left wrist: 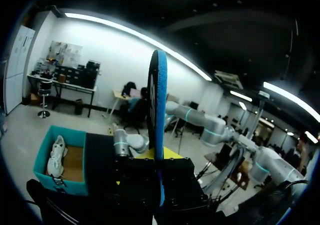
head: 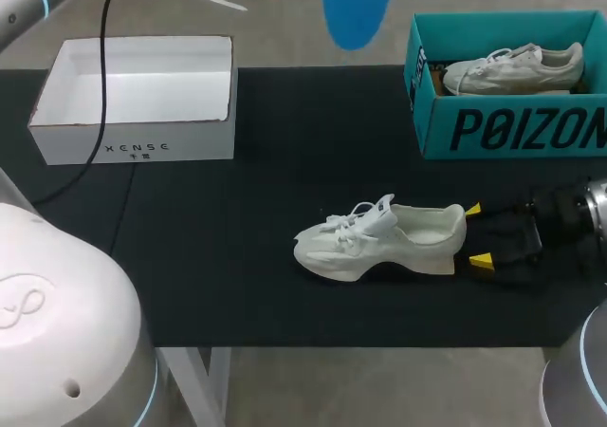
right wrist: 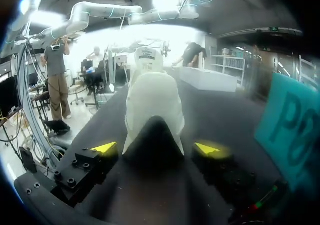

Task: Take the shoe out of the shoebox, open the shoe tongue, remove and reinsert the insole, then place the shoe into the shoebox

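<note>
A white sneaker (head: pixel 379 239) lies on its sole in the middle of the black mat, toe to the left; in the right wrist view the sneaker (right wrist: pixel 152 102) shows heel-on. My right gripper (head: pixel 477 234) sits just behind the heel, open, its yellow tips (right wrist: pixel 103 147) level with the heel's two sides and apart from it. A blue insole (head: pixel 358 5) hangs high over the table's far side. My left gripper (left wrist: pixel 159 160) is shut on the insole (left wrist: pixel 158 115), which stands edge-on out of its fingers. The teal shoebox (head: pixel 512 128) stands at the back right.
A second pale shoe (head: pixel 512 69) lies inside the teal shoebox (right wrist: pixel 289 130). An open white box (head: pixel 133 142) stands at the back left, with a black cable (head: pixel 102 85) running across it. The black mat (head: pixel 237 256) has bare room left of the sneaker.
</note>
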Controlling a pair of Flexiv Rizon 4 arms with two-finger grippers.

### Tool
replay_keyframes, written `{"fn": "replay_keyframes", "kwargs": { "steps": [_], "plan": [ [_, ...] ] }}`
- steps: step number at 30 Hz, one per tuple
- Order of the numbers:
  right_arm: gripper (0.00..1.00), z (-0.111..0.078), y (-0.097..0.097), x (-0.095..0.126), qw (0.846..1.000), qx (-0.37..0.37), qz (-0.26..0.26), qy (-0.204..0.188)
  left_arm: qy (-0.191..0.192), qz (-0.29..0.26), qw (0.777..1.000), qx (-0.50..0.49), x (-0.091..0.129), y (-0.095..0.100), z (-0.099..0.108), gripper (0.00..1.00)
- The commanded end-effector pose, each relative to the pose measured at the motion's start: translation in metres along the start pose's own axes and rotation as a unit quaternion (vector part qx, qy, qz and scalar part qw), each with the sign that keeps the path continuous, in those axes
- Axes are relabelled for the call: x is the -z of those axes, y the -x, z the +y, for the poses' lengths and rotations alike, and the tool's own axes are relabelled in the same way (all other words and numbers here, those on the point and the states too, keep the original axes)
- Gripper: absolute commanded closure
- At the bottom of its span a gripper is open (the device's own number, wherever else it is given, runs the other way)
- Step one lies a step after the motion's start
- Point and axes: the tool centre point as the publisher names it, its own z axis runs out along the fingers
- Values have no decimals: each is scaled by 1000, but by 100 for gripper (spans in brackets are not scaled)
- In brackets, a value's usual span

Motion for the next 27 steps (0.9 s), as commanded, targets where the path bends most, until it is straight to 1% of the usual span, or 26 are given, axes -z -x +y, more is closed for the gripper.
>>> {"fn": "replay_keyframes", "kwargs": {
  "steps": [1,5,7,10,13,18,23,27],
  "plan": [
    [0,24,-7,15,998,1,-8,-57,0,1,1000,0,1,1,0,100],
    [0,39,-5,24,991,-4,-23,-129,0,1,1000,0,1,1,0,100],
    [0,45,-4,28,987,-4,-26,-156,0,1,1000,0,1,1,0,100],
    [0,52,-2,32,978,-9,-30,-206,0,1,1000,0,1,1,0,100],
    [0,59,0,35,965,-14,-37,-260,0,1,1000,0,1,1,0,100],
    [0,68,3,41,948,-18,-50,-314,0,1,1000,0,1,1,0,100],
    [0,78,6,41,922,-24,-71,-379,0,1,1000,0,1,1,0,100],
    [0,86,8,40,903,-29,-77,-422,0,1,1000,0,1,1,0,100]
  ]
}}
